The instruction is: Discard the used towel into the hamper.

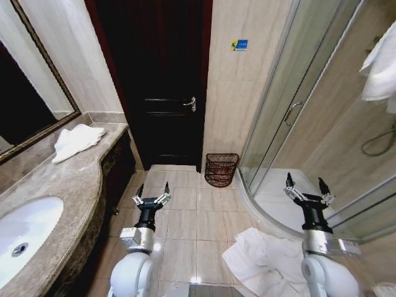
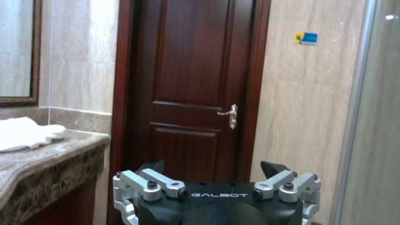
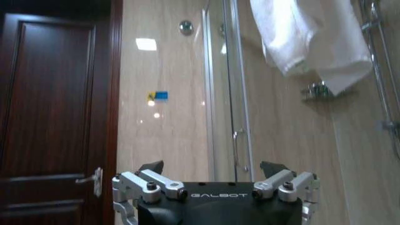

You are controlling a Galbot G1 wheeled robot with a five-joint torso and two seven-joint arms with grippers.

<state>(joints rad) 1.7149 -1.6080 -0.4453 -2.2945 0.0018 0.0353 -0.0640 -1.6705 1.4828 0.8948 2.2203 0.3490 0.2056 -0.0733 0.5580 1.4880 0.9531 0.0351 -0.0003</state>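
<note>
2 splayed fingers (image 1: 150,196) short of hamper (image 1: 221,169)

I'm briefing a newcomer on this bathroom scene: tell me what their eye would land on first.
First, the white towel crumpled on the tiled floor by the shower's curved base, just beside the right gripper. Next, the hamper, a dark wire basket against the wall between the dark door and the glass shower door. Both grippers, the left gripper too, hang over the floor with jaws open and empty.

White rounded arms w/ silver wrist blocks, black grippers (GALBOT lettering in white), silver screwed finger links.
</note>
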